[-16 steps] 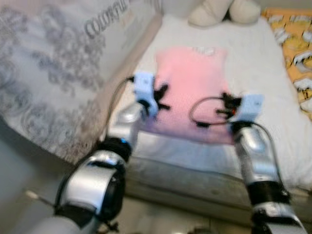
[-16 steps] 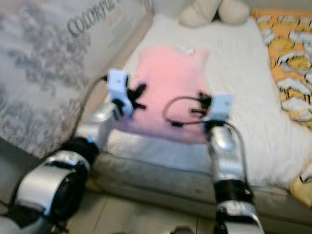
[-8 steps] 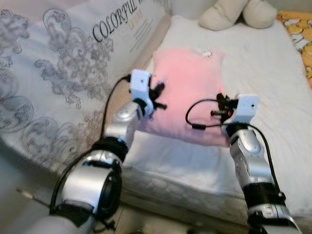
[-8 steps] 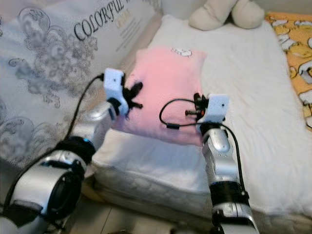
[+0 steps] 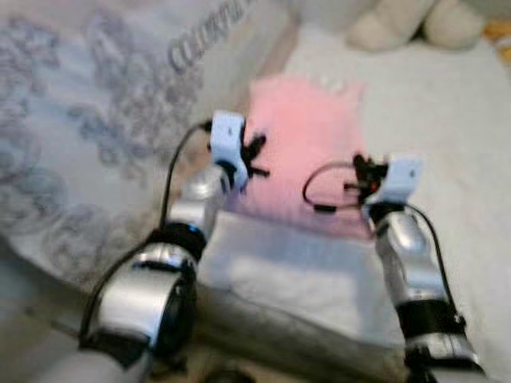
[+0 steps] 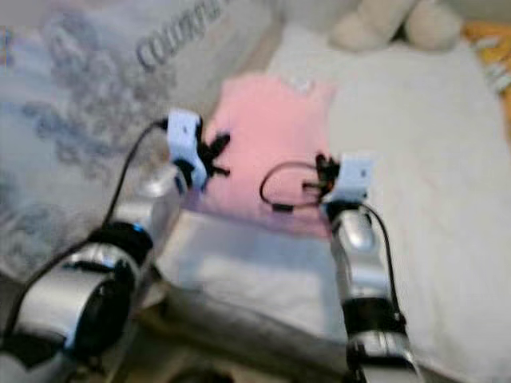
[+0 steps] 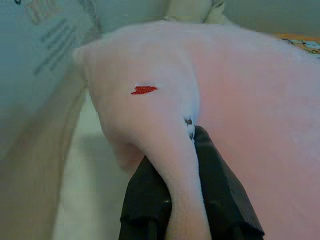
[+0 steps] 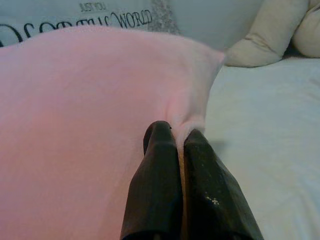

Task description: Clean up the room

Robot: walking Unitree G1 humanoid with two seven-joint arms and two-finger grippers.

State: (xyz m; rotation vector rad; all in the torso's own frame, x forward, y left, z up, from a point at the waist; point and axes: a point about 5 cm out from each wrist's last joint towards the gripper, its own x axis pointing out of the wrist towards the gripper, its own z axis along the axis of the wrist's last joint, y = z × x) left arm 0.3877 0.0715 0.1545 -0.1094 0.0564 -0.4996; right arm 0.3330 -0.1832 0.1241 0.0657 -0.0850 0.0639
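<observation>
The pink pillow [image 6: 271, 136], held above the white mattress [image 6: 431, 159], remains pinched at its near corners by the left gripper [image 7: 172, 200] and right gripper [image 8: 175, 145], so a lift is judged begun.

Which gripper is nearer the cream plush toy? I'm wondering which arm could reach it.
Right, slightly. The right gripper pinches the pink pillow's right edge, below the plush toy; the left gripper pinches its left edge, farther across.

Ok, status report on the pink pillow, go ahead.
Left gripper and right gripper each pinching an edge of the pink pillow. Pillow over white mattress. Cream plush toy beyond, not in the way.
</observation>
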